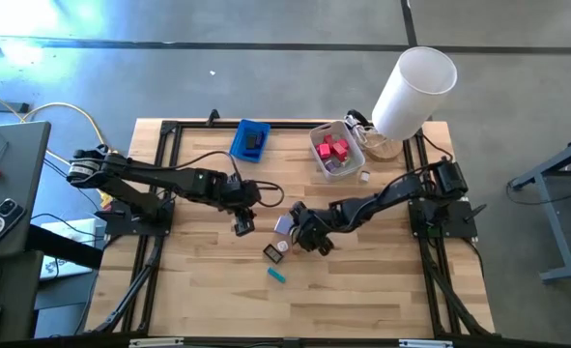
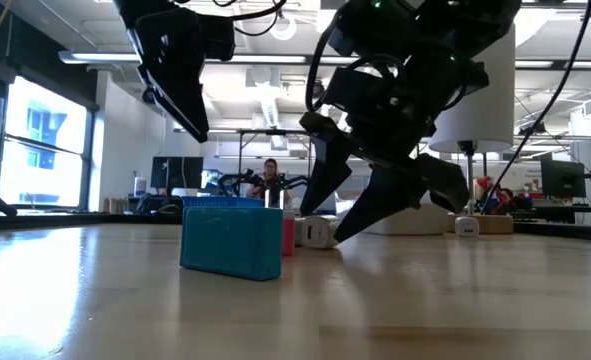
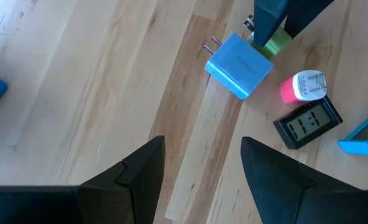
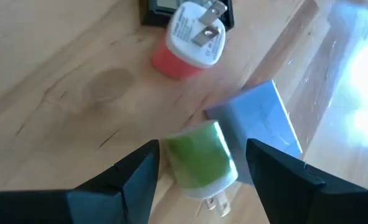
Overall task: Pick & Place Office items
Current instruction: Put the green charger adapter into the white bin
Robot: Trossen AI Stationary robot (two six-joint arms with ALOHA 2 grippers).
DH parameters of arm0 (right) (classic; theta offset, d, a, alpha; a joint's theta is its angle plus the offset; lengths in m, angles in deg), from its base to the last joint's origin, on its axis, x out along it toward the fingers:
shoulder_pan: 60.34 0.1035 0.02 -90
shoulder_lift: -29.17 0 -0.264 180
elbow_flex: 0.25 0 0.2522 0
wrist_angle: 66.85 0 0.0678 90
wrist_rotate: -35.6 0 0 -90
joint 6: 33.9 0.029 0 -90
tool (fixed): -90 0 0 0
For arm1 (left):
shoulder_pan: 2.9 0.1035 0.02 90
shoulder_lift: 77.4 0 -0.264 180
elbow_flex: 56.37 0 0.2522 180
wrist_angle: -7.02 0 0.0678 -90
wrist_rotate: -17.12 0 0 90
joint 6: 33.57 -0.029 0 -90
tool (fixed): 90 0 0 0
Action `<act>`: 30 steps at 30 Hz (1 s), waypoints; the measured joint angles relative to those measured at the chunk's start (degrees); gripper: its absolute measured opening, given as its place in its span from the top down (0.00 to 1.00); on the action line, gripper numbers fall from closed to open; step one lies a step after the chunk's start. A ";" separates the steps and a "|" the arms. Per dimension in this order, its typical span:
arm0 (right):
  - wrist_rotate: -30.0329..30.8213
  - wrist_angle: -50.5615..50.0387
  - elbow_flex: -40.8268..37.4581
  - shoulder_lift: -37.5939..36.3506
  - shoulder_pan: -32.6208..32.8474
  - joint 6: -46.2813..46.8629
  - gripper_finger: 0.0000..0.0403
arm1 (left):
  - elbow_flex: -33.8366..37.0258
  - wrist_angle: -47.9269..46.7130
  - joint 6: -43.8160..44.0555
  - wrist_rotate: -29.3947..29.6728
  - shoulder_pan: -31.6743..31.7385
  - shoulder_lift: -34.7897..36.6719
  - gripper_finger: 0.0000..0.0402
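Wooden worktop (image 1: 198, 290) carrying everything, with a translucent bin (image 1: 355, 150) of red and purple pieces at the far edge and a blue tray (image 1: 251, 140) beside it. Most loose office items clustered mid-worktop: a pale blue plug block (image 3: 238, 64), a small black clock (image 3: 308, 123), a pink-and-white plug (image 3: 302, 87), a green-and-white plug (image 4: 199, 162), and a teal piece (image 1: 277, 275) lying a little apart, nearer the front.

Right gripper (image 4: 202, 171) down at the cluster, jaws apart and straddling the green-and-white plug, not visibly clamped. Best done, probably, by centring on the green body, keeping the farther finger clear of the blue block touching it, closing squarely, then lifting straight up before carrying toward the bin.

Left gripper (image 3: 202, 168) hovering over bare wood near the blue block, jaws apart, holding nothing.
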 joint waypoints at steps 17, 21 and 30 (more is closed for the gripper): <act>-11.73 -2.91 0.00 0.04 -2.66 4.98 0.43 | 0.00 2.47 -0.56 -0.06 0.13 -0.01 0.50; -12.33 -2.48 0.00 0.80 -2.68 7.27 0.43 | 0.00 2.55 -0.63 -0.06 0.13 -0.02 0.50; -14.17 1.30 0.22 5.34 -2.77 9.64 0.43 | 0.00 2.72 -0.68 -0.08 0.13 -0.02 0.50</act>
